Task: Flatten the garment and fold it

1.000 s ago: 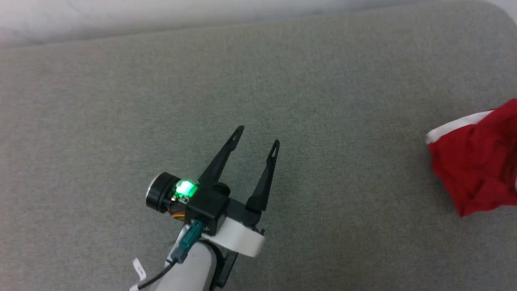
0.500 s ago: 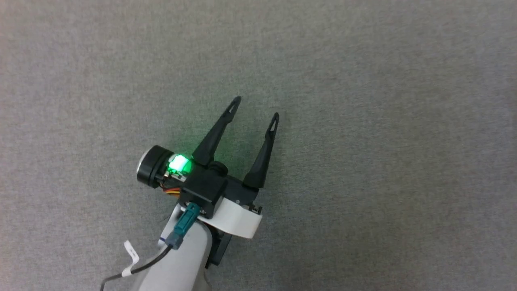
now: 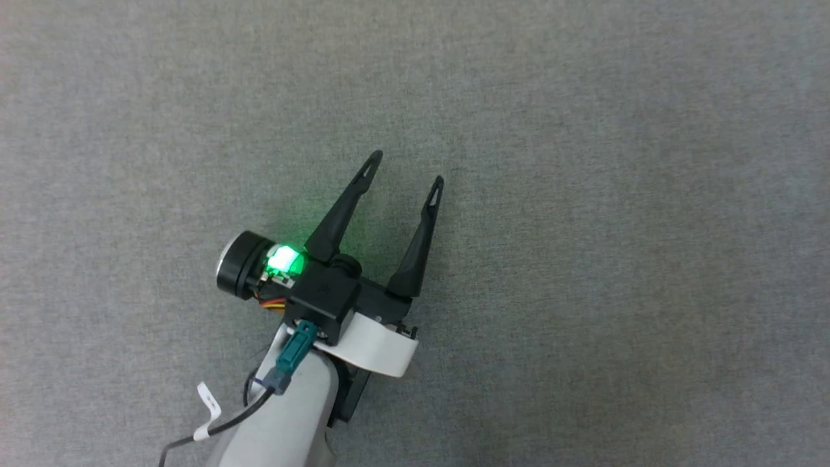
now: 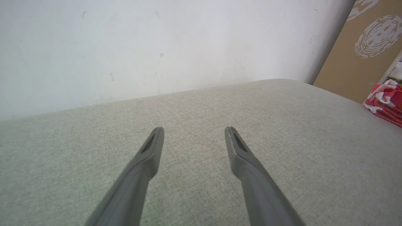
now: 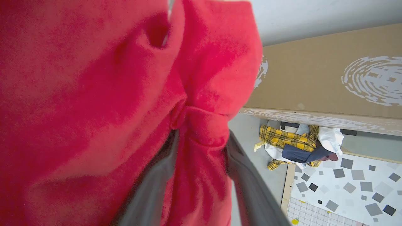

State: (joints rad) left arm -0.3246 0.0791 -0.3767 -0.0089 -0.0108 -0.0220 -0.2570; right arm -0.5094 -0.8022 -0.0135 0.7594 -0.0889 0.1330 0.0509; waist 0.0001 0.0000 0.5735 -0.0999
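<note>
**Item one.** My left gripper (image 3: 407,168) has two long dark fingers spread wide with nothing between them. It moves just above the grey woven cushion (image 3: 616,194), bare fabric under both tips. Judgement: it is still moving, open and empty.

**Item two.** My right gripper (image 5: 202,133) has two dark fingers standing apart. A bunched fold of the garment, a pair of red soft-fabric shorts (image 5: 94,94), fills the gap and touches both. I cannot tell whether the fingers press that fold or merely flank it. The rest of the shorts drapes in loose creases close across the right wrist camera. I judge the shorts are being let go rather than carried. How they sit relative to the cushion cannot be read. Flattening is not yet done and folding is not begun.

**Item three.** Beyond the cushion's far edge stands one plain white wall (image 4: 125,47). Past the cushion's right corner stands one brown cardboard panel with white swirl prints (image 4: 351,56). Beside it lies one crumpled red-and-white cloth (image 4: 384,100), too small to identify.

**Item four.** Off the cushion, on the floor by that panel, are:
- one heap of clothes topped with yellow plaid (image 5: 289,141)
- one white mat scattered with grey squares (image 5: 345,182)

**Count.**
- grippers: two
- fingers: four
- garment: one
- cushion: one
</note>
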